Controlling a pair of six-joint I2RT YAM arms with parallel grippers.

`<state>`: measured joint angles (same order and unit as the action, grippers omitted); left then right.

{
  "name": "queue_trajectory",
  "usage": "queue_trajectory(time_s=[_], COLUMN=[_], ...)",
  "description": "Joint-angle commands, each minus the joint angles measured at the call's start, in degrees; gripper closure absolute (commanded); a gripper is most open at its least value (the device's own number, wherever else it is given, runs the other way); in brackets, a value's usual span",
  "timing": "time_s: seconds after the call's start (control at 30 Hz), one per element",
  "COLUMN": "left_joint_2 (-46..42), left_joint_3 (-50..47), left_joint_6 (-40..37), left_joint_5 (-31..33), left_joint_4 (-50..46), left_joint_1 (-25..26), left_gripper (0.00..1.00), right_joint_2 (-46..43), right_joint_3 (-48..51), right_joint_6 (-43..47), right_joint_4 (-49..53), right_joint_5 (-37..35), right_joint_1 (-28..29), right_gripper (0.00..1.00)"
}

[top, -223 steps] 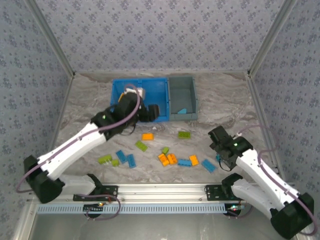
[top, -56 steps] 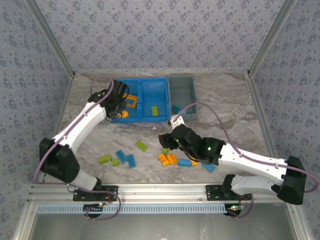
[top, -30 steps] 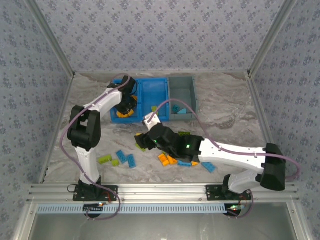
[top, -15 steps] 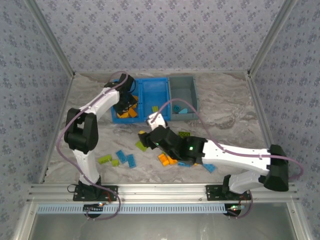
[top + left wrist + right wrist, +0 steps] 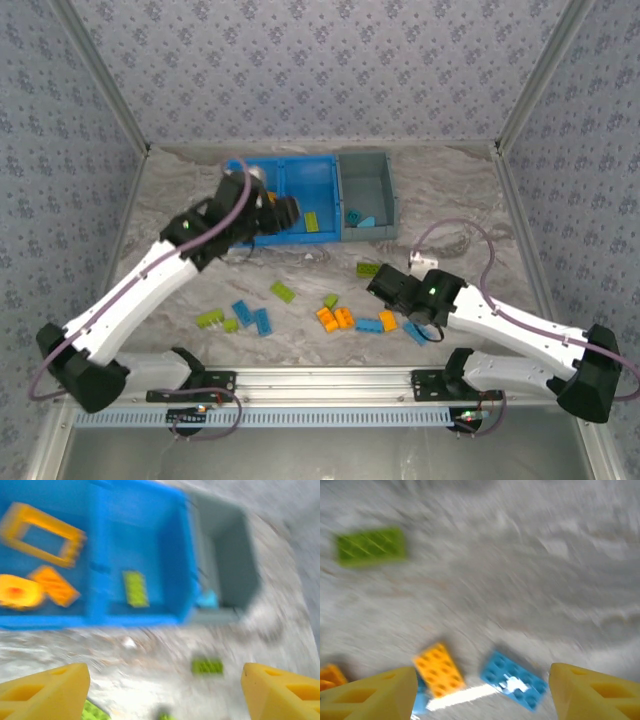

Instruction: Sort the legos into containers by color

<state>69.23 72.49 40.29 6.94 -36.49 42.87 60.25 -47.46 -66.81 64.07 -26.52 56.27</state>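
Several bricks (image 5: pixel 283 291) lie loose on the bench (image 5: pixel 470 215); left jaws and right jaws are held open (empty). An orange brick (image 5: pixel 439 670) and a blue brick (image 5: pixel 515 678) lie close, so both might be pinched together.

A robot test booth in a lab. A left arm (image 5: pixel 140 290) and a right arm (image 5: pixel 510 325), both white, are bolted to an aluminium rail (image 5: pixel 330 378) at the near edge of a marble-patterned bench (image 5: pixel 460 220). Patterned walls (image 5: pixel 320 70) on metal posts (image 5: pixel 100 75) box it in.
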Motion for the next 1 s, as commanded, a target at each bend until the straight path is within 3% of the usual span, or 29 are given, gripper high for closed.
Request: queue_trajectory(time_s=[0.0,0.13,0.3,0.57,0.97], left_joint_2=[-3.25,-5.82,-7.74,-7.00,-5.07], left_joint_3=[-4.76,-9.29,-14.71,-13.87,-10.95], left_joint_6=[-10.14,-12.52,-10.32,-10.33,-10.86], left_joint_5=[-4.16,-3.86,-2.75,-1.77,-1.67], left_joint_4=[5.05,7.55,12.07,11.85,12.77], left_joint_1=[8.30,19.09,24.90,25.66,25.68], left_gripper=[0.20,0.21,0.21,0.20,0.19], right_joint_2=[0.22,2.00,7.84,11.73,16.36], right_joint_3=[3.58,7.97,9.17,10.20,7.24], right_joint_6=[-3.99,-3.82,0.18,4.06,15.05], right_joint_4=[6.80,4.63,0.22,-3.53,-8.60], right_joint_5=[9.33,12.90,13.88,14.66,18.88], right_joint_1=[-0.20,0.09,-2.75,-6.53,-21.23], right_gripper=[0.26,0.24,0.22,0.23,0.30])
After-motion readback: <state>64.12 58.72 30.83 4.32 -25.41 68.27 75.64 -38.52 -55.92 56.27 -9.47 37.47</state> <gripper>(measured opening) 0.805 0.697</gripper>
